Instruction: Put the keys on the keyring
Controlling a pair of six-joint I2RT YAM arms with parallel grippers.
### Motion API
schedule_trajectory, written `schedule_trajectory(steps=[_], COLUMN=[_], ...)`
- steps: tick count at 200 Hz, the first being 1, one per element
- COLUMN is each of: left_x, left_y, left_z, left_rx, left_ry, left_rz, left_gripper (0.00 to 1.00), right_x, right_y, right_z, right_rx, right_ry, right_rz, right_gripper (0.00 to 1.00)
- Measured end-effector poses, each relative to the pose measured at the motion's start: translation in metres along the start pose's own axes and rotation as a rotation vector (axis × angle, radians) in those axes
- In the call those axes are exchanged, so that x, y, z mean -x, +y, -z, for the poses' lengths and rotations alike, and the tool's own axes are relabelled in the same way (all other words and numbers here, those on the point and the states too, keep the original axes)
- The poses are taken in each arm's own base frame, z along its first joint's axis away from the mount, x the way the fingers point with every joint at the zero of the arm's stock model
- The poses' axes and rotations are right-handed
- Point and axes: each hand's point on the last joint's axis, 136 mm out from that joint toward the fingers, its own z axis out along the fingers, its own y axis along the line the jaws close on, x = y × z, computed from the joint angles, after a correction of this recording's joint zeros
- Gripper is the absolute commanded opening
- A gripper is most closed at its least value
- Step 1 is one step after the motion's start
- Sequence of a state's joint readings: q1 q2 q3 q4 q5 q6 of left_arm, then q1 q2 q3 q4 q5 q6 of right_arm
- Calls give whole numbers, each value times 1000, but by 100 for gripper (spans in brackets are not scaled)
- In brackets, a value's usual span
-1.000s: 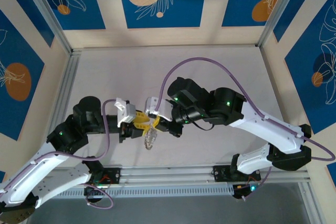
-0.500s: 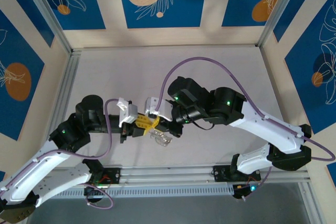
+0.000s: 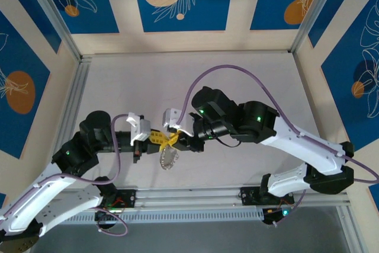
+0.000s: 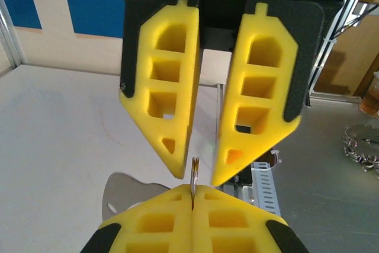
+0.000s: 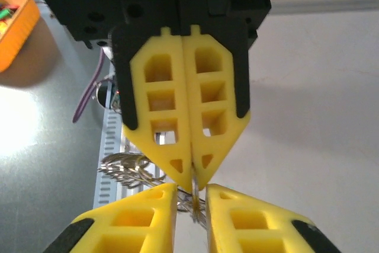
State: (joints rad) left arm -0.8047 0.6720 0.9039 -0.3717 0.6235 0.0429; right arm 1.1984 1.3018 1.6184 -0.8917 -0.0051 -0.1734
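Observation:
Above the middle of the table my two grippers meet tip to tip. My left gripper (image 3: 156, 138) (image 4: 193, 189) is shut on the thin edge of the keyring (image 4: 193, 173) (image 5: 194, 201). My right gripper (image 3: 175, 140) (image 5: 191, 198) stands slightly open, its yellow fingers either side of the ring with a gap on both sides. A bunch of silvery keys (image 3: 169, 158) (image 5: 125, 167) hangs from the ring below the grippers. One flat key (image 4: 121, 194) shows beside my left fingers.
The pale table (image 3: 177, 81) is fenced by a metal rail (image 3: 195, 197) at the near edge and patterned walls on the other sides. An orange bowl (image 5: 12, 19) and more silvery metal pieces (image 4: 361, 146) lie on the grey surface beyond the rail.
My left gripper has closed on the ring. My right gripper, shut a moment ago, has parted its fingers a little. The hanging keys swung right and back again.

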Motion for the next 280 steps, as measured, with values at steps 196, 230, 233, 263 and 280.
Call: schedule_trajectory(steps=[196,230,233,263,280], left_x=[32,30,29,31,34], left_y=[-10,-10,-10,-11,-11], left_z=[0,-1,-1,0,1], left_rx=[-78,-81,-83,-85,-89], left_ry=[-140,-143,-143,-157,-168], left_rz=[22,30,30,33,27], left_gripper=[0,0,0,0,0], right_x=[-9,-2,-2,0,1], right_y=[-1,9,9,7,6], right_z=[21,22,22,19,18], right_rx=[72,137,140,157,163], right_ry=[-314,-355,-355,-369,-379], right_rz=[-78,-63,-65,-71,-71], right_gripper=[15,15,14,13,11])
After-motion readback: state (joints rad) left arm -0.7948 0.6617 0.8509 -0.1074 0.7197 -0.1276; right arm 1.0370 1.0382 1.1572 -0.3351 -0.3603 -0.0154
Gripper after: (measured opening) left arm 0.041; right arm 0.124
